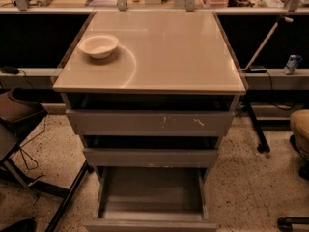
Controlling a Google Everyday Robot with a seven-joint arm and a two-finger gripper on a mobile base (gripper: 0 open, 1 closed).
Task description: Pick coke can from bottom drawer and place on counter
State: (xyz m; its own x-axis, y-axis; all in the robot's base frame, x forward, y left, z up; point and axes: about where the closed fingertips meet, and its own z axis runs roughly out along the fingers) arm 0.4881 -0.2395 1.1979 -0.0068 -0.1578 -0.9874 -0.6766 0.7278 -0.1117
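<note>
— Coke can: where is it? I can't pick out anything red from here.

— Neither can I. The bottom drawer (pixel 152 192) is pulled out towards us, and the part of its floor that I can see is bare grey metal. The back of it runs into shadow under the middle drawer (pixel 149 156). If the coke can is in there, I'd guess that's the spot.

— And the gripper?

— Nowhere in view, but the jaws are shut; I cannot tell whether they are clenched on something thin. There's a rounded beige shape (pixel 300 129) at the right edge, beside the cabinet. I can't say what it is.

— So which way does the can lie from the jaws?

— Can't be told, since neither one shows. Same for whether it stands upright or lies on its side. All I can fix is the drawer: lowest of the three, directly below the front edge of the table (pixel 169 52), and sticking out past it.

— Is anything on the table?

— A white bowl (pixel 98 45) near the back left corner, sitting by a faint curved ring mark. The rest of the top would take a can easily.

— The blue and white thing on the right?

— That small drink can sits on the side ledge, well apart from the cabinet. It isn't the coke can.

— What would the reach need, then?

— My guess is a low approach from the front, down into the open tray, keeping under the middle drawer's front.
</note>
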